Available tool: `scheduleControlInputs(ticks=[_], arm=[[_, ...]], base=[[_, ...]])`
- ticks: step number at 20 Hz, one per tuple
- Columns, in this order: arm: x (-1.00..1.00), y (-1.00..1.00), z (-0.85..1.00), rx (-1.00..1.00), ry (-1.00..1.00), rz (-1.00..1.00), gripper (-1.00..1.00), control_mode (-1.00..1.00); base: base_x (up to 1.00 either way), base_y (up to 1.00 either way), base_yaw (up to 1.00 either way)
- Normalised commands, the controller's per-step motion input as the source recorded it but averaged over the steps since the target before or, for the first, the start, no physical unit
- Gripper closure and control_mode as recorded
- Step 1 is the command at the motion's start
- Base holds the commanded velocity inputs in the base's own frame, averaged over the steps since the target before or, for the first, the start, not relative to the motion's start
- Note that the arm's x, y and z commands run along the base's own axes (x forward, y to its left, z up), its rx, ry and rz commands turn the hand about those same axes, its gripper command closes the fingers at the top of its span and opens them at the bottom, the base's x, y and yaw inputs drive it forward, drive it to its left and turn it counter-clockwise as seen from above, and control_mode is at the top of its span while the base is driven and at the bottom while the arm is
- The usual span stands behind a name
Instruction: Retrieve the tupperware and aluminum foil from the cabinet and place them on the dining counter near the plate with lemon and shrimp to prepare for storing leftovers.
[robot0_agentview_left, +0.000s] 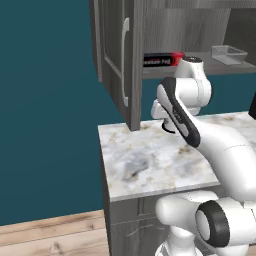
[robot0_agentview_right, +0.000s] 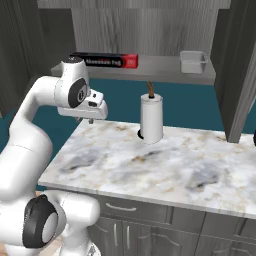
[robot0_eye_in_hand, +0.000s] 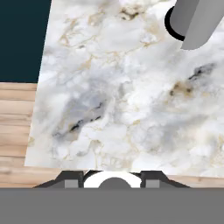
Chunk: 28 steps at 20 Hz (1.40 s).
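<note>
While the cabinet (robot0_agentview_left: 131, 60) is standing open with its door (robot0_agentview_left: 116, 55) swung out, the aluminum foil (robot0_agentview_right: 105, 60) is being kept on the grey inner shelf (robot0_agentview_right: 160, 67), lying lengthwise at the shelf's left end, red end pointing toward the middle. The tupperware (robot0_agentview_right: 193, 62) is sitting on that same shelf too, well apart from the foil, over at the right end.

The gripper (robot0_agentview_right: 90, 120) is being held below the shelf, under the foil box and above the left part of the marble desk (robot0_agentview_right: 165, 160), pointing down at the stone. The jaws are released, and their stubby tips are being shown wide apart at the edge of the hand view.

A paper-towel roll (robot0_agentview_right: 151, 119) is standing upright on the desk, under the shelf's middle, near the gripper but apart from it.
</note>
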Motion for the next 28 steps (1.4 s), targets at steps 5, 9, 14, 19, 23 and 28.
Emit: scheduleControlInputs(ticks=[5,9,14,19,23,28], arm=[[-0.26,0.0,0.02,0.0,-0.15,0.0,-1.0,-1.0],[-0.35,0.0,0.27,0.03,-0.36,-0.03,-1.0,-1.0],[-0.06,0.0,0.62,0.15,-0.35,-0.12,-1.0,-1.0],[0.0,0.0,0.68,0.1,-0.14,-0.2,-1.0,-1.0],[0.0,0.0,0.64,0.06,0.03,-0.21,-1.0,-1.0],[0.0,0.0,0.42,0.14,0.15,-0.26,-1.0,-1.0]], base=[[0.0,0.0,0.0],[0.0,0.0,0.0],[0.0,0.0,0.0],[0.0,0.0,0.0],[0.0,0.0,0.0],[0.0,0.0,0.0]])
